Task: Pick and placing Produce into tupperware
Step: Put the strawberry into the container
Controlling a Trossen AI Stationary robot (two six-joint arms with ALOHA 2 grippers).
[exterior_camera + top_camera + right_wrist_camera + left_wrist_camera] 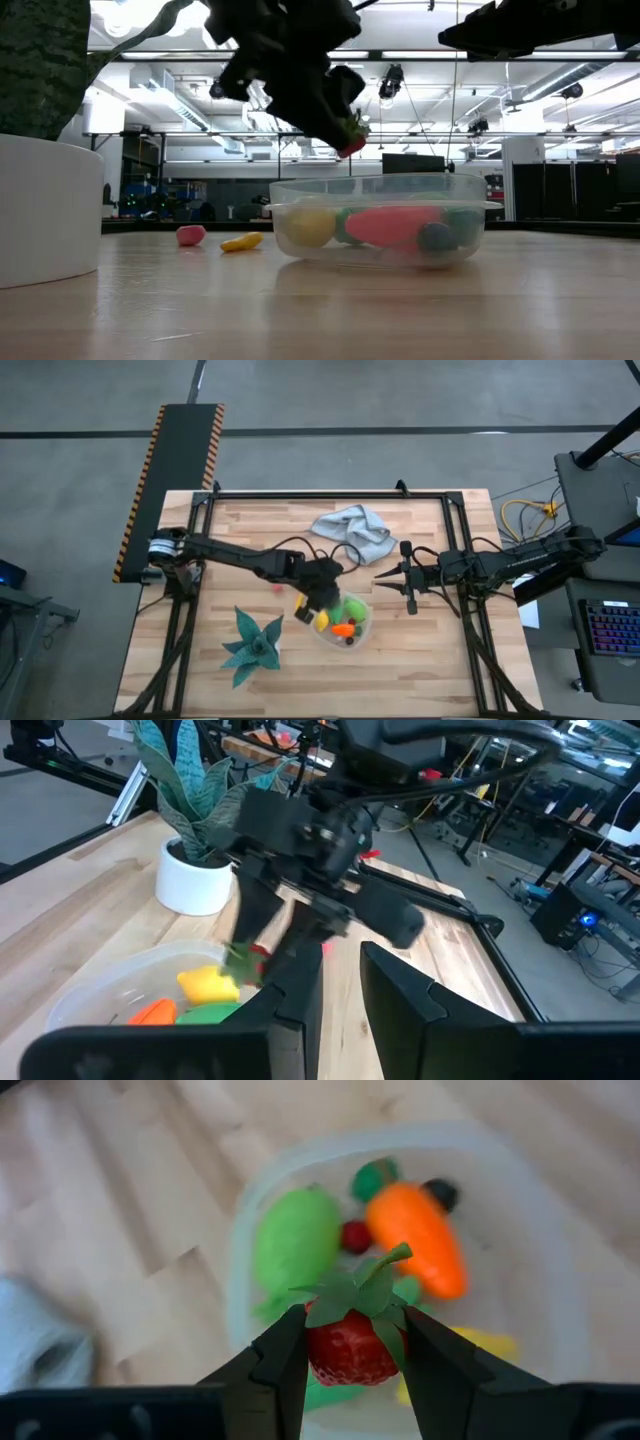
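The tupperware [366, 622] is a clear round container on the table's middle. It holds a green piece [298, 1235], an orange carrot [418, 1240], a yellow piece and small dark and red ones. My left gripper [352, 1320] hangs over its rim, shut on a red strawberry [348, 1352] with a green leafy cap, seen above the container's edge [352, 147]. A pink piece [190, 235] and a yellow piece [240, 242] lie on the table beside the container. My right gripper [380, 575] waits to the container's right, above the table, a narrow gap between its fingers [300, 990], nothing in it. My left gripper pinches the strawberry by its two opposite sides [318, 1355] between the two fingers. The fingers slant down from the table's left. The strawberry is lifted clear, above the tupperware's rim, with its leafy cap [360, 1290] pointing up.
A teal spiky plant in a white pot [250, 642] stands near the front, left of the container. A grey-blue cloth [355, 530] lies crumpled toward the far edge. Bare wood lies to the right and at the front right.
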